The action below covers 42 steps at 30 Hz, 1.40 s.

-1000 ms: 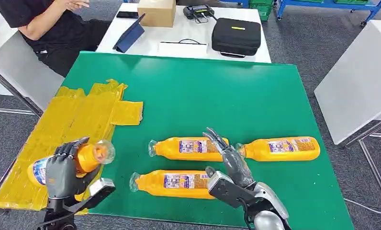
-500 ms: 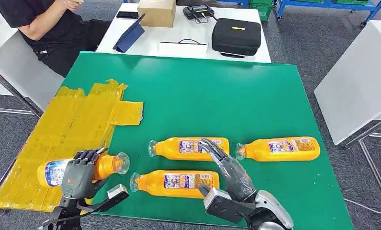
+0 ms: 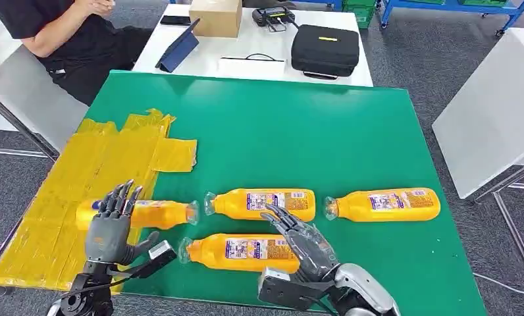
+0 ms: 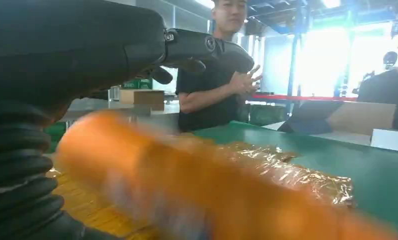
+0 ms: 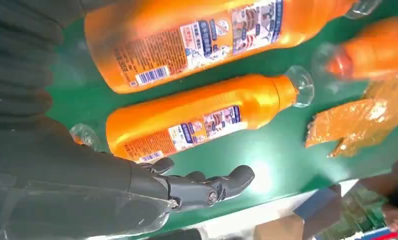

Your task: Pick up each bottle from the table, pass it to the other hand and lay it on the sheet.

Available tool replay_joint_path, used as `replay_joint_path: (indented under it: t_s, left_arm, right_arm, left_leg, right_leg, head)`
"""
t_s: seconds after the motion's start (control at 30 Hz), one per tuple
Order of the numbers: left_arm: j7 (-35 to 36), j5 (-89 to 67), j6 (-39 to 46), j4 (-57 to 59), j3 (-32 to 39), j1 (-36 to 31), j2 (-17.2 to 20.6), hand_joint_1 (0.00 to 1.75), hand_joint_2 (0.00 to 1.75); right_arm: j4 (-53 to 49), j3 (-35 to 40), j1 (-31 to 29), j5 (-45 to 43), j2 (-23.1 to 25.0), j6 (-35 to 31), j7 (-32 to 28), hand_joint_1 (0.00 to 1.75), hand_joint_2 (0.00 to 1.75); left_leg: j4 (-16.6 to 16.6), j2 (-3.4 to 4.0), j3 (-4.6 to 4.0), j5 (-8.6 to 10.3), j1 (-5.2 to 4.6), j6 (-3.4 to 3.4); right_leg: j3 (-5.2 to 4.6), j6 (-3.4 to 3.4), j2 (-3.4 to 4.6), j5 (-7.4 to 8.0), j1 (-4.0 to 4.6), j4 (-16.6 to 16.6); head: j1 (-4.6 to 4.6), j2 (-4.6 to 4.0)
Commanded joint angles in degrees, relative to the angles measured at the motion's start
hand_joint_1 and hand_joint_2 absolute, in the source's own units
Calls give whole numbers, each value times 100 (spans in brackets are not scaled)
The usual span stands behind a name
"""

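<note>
Left hand open, bottle lying on the sheet (mostly). Right hand, open too, should grab the nearest bottle next.

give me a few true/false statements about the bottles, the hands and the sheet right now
1. Four bottles lie on their sides. True: one on the yellow sheet, three on the green table.
2. The left hand grips a bottle. False: its fingers are spread, and the sheet bottle lies free beyond it.
3. The right hand is open over the near bottle. True.
4. The far right bottle stands upright. False: it lies flat.
5. A black case sits on the white table behind. True.
</note>
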Motion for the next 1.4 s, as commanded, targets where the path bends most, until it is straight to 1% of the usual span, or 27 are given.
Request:
replay_joint_path:
  t_s: [0.03, 0.07, 0.1, 0.2, 0.27, 0.3, 0.33, 0.37, 0.4, 0.43, 0.47, 0.5, 0.53, 0.57, 0.63, 0.67, 0.7, 0.77, 0.83, 0.9, 0.97, 1.0, 1.1, 1.23, 1.3, 1.33, 1.4]
  left_arm:
    - [-28, 24, -52, 229, 211, -79, -210, 0, 0]
    - [-28, 26, -47, 214, 226, -72, -231, 0, 0]
    - [-52, 46, -76, 202, 254, -77, -262, 0, 0]
    - [-120, 287, -162, 142, 371, -115, -376, 0, 0]
    - [-698, 1695, -236, -70, 583, -113, -578, 0, 0]
    - [-1073, 2739, -351, -278, 764, -77, -740, 0, 0]
    - [-1371, 3714, -535, -481, 908, -44, -877, 0, 0]
    - [-1542, 4576, -772, -689, 1061, 7, -995, 0, 0]
    - [-1601, 4891, -855, -836, 1107, 68, -1004, 0, 0]
    - [-1590, 4911, -863, -902, 1107, 103, -995, 0, 0]
    - [-1590, 4911, -863, -902, 1107, 103, -995, 0, 0]
    - [-1591, 4911, -862, -898, 1111, 118, -991, 0, 0]
    - [-1591, 4911, -862, -898, 1111, 118, -991, 0, 0]
    - [-1688, 5536, -1006, -955, 1184, 128, -1072, 0, 0]
    - [-1834, 6409, -1111, -1284, 1190, 214, -1091, 0, 0]
    - [-1836, 6596, -1114, -1434, 1146, 246, -1075, 0, 0]
    - [-1818, 6740, -1126, -1551, 1101, 282, -1052, 0, 0]
    - [-1805, 6807, -1109, -1649, 1020, 334, -988, 0, 0]
    - [-1801, 6821, -1095, -1696, 998, 368, -976, 0, 0]
    - [-1821, 6889, -1070, -1675, 947, 382, -922, 0, 0]
    - [-1908, 7126, -1021, -1755, 858, 460, -831, 0, 0]
    - [-1943, 7159, -993, -1814, 798, 514, -793, 0, 0]
    - [-1969, 7511, -932, -2080, 631, 687, -776, 0, 0]
    - [-1983, 7530, -883, -2206, 594, 717, -802, 0, 0]
    - [-1964, 7531, -818, -2264, 592, 685, -822, 0, 0]
    - [-1950, 7569, -815, -2270, 597, 654, -827, 0, 0]
    - [-1923, 7622, -762, -2270, 651, 612, -845, 0, 0]
  right_arm:
    - [496, 166, -214, 5, -49, 54, 20, 0, 175]
    - [505, 166, -224, 5, -45, 57, 20, 0, 175]
    - [531, 175, -245, 17, -38, 61, 28, 0, 175]
    - [614, 188, -288, 47, -5, 71, 92, 0, 175]
    - [656, 127, -192, 125, 58, 43, 222, 0, 175]
    - [699, 108, -137, 194, 100, 14, 282, 0, 175]
    - [769, 100, -137, 233, 150, -19, 312, 0, 175]
    - [885, 96, -176, 260, 229, -77, 315, 0, 175]
    - [990, 113, -235, 270, 289, -96, 319, 0, 175]
    - [1050, 122, -274, 278, 321, -105, 321, 0, 175]
    - [1050, 122, -274, 278, 321, -105, 321, 0, 175]
    - [1051, 125, -283, 278, 329, -104, 321, 0, 175]
    - [1051, 125, -283, 278, 329, -104, 321, 0, 175]
    - [1098, 149, -324, 277, 335, -107, 319, 0, 175]
    - [1385, 250, -544, 226, 473, -75, 411, 0, 175]
    - [1528, 314, -661, 193, 543, -55, 456, 0, 175]
    - [1655, 361, -740, 145, 600, -39, 494, 0, 175]
    - [1775, 446, -813, 130, 623, -38, 511, 0, 175]
    - [1839, 473, -828, 127, 647, -53, 529, 0, 175]
    - [1836, 523, -828, 124, 603, -83, 542, 0, 175]
    - [1900, 664, -881, 214, 617, -113, 626, 0, 175]
    - [1905, 716, -875, 238, 628, -117, 646, 0, 175]
    - [1960, 837, -865, 332, 640, -80, 776, 0, 175]
    - [2007, 863, -863, 436, 636, -49, 894, 0, 175]
    - [2068, 842, -834, 469, 669, 76, 986, 0, 175]
    - [2104, 872, -839, 504, 672, 170, 1040, 0, 175]
    - [2150, 952, -859, 629, 659, 420, 1173, 0, 175]
  left_leg:
    - [-3, 15, 32, -12, 3, -14]
    - [-4, 10, 19, -6, 1, -9]
    - [-1, 15, 34, -14, 3, -15]
    - [-2, 12, 24, -8, 2, -12]
    - [0, 10, 25, -9, 4, -14]
    - [-1, 6, 16, -5, 3, -11]
    - [3, 7, 27, -12, 7, -15]
    - [1, 5, 18, -8, 5, -11]
    - [2, 7, 8, -5, 6, -8]
    - [5, 18, 26, -16, 6, -14]
    - [2, 21, 18, -11, 7, -10]
    - [3, 29, 33, -18, 6, -15]
    - [-1, 22, 28, -13, 3, -12]
    - [-2, 13, 19, -7, 2, -10]
    - [4, 13, 40, -19, 6, -18]
    - [3, 20, 24, -12, 5, -12]
    - [2, 24, 15, -9, 5, -10]
    - [4, 39, 26, -16, 6, -15]
    - [1, 35, 30, -15, 6, -17]
    - [-3, 11, 17, -4, 4, -10]
    - [-1, 18, 36, -13, 6, -16]
    - [-1, 17, 29, -10, 5, -12]
    - [7, 36, 53, -28, 6, -21]
    - [9, 24, 54, -30, 8, -22]
    - [6, 18, 51, -24, 7, -22]
    - [1, 5, 18, -6, 6, -10]
    - [4, 13, 35, -15, 8, -18]
  right_leg:
    - [31, -14, -16, -8, 9, -5]
    - [19, -10, -11, -3, 6, -5]
    - [33, -15, -17, -9, 10, -3]
    - [23, -12, -14, -5, 8, -3]
    - [25, -13, -19, -6, 10, -3]
    - [17, -10, -17, -3, 8, -4]
    - [30, -14, -27, -9, 13, -2]
    - [20, -11, -21, -6, 10, -3]
    - [10, -7, -11, -1, 9, -5]
    - [26, -13, -14, -9, 13, -2]
    - [18, -9, -2, -2, 11, -5]
    - [31, -15, -5, -8, 13, -3]
    - [26, -11, -7, -6, 9, -3]
    - [18, -9, -10, -3, 6, -4]
    - [42, -17, -27, -15, 14, 0]
    - [22, -12, -6, -5, 10, -2]
    - [13, -10, 5, 0, 9, -2]
    - [22, -14, 9, -2, 12, -1]
    - [25, -16, -2, -4, 12, -1]
    - [15, -10, -10, -2, 7, -4]
    - [33, -17, -18, -10, 12, -3]
    - [27, -14, -11, -7, 10, -3]
    - [47, -23, -12, -20, 16, 4]
    - [53, -24, -27, -25, 18, 7]
    - [50, -23, -31, -22, 16, 5]
    - [21, -12, -19, -7, 10, -1]
    - [36, -19, -24, -13, 15, 2]
  head:
    - [-2, 0]
    - [0, 0]
    - [0, 0]
    - [0, 0]
    - [0, 0]
    - [-2, 0]
    - [0, 0]
    - [-2, 0]
    - [0, 0]
    - [0, 0]
    - [0, 0]
    - [-2, 0]
    - [-2, 0]
    - [-2, 0]
    - [0, 0]
    - [-2, 0]
    - [0, 0]
    - [0, 0]
    - [0, 0]
    - [-2, 0]
    - [0, 0]
    - [-2, 0]
    - [0, 0]
    - [-2, 0]
    - [0, 0]
    - [2, 0]
    - [0, 0]
